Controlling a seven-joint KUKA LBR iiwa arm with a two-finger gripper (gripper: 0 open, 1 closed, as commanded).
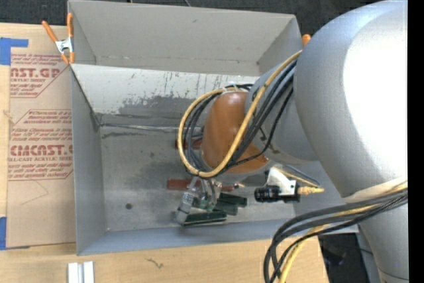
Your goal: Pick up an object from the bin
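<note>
Arm [358, 96] comes in from the right and covers approx the right third of the bin [86, 162]. Its orange wrist cover [222, 129] sits over the middle of the bin floor, with yellow and black cables [190, 122] looped round its left side.

The jaws are low, right under the orange cover, down at the bin floor near the front wall. Cables and wrist hardware are in the way, so I can't tell if the jaws are released or clenched, or if anything is between them.

The nearest thing is a flat dark-green piece [212, 211] lying on the floor just off the front wall, a bit right of centre and directly below the wrist. At its left end, touching or overlapping it, is a small grey metallic bit [183, 211]; I can't make out if that is a separate obj or part of the tool. Just left of and behind these lies a thin reddish-brown strip [176, 185], flat on the floor.

To the right, near the arm body, is a short black cylindrical piece [268, 194], with a white piece [280, 177] just behind it and a yellowish tip pointing right. I can't say whether those two are loose or fixed to the robot.
</note>
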